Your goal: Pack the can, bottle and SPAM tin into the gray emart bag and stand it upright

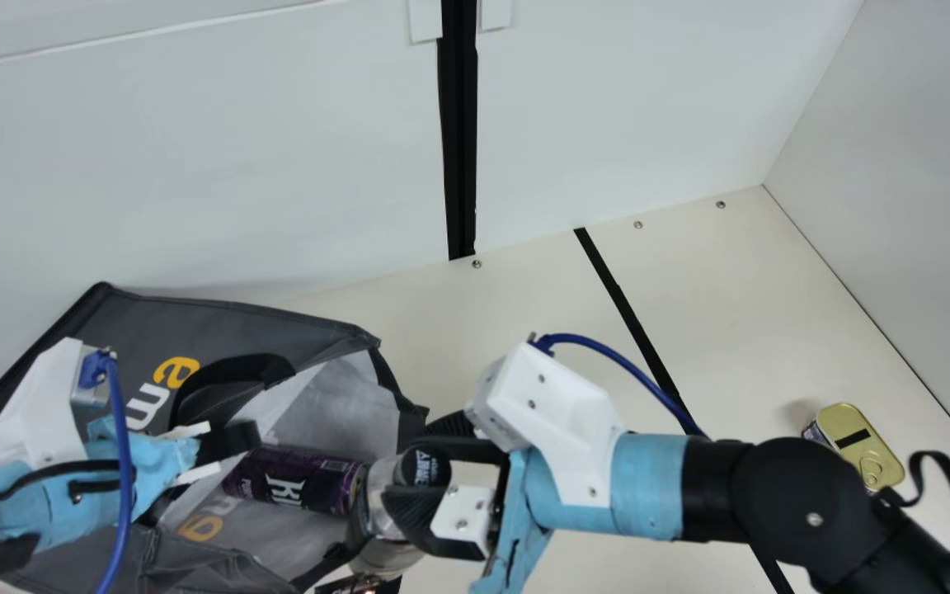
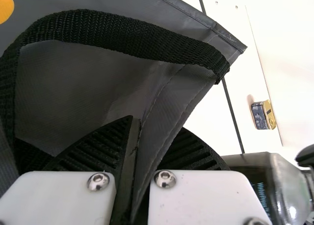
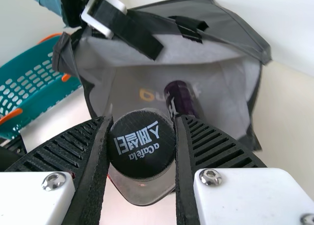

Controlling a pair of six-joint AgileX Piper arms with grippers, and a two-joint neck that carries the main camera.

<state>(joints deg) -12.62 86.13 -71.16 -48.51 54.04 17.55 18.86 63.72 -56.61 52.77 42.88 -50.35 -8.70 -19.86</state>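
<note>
Your right hand (image 1: 409,468) grasps the clear bottle (image 1: 386,554) by its black cap (image 3: 142,144), at the open mouth of the gray emart bag (image 1: 236,322). Your left hand (image 1: 237,447) is clenched on a fold of the bag's gray fabric. You have the bag on the left of the counter (image 1: 731,330), its mouth toward the right, with the purple can (image 1: 298,480) lying inside. Well apart, on the right, sits the SPAM tin (image 1: 858,441), gold lid up. In your right wrist view, a teal basket (image 3: 45,79) is near the bag.

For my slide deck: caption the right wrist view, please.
Bottle gripped by its black cap, purple can inside the open gray bag.
</note>
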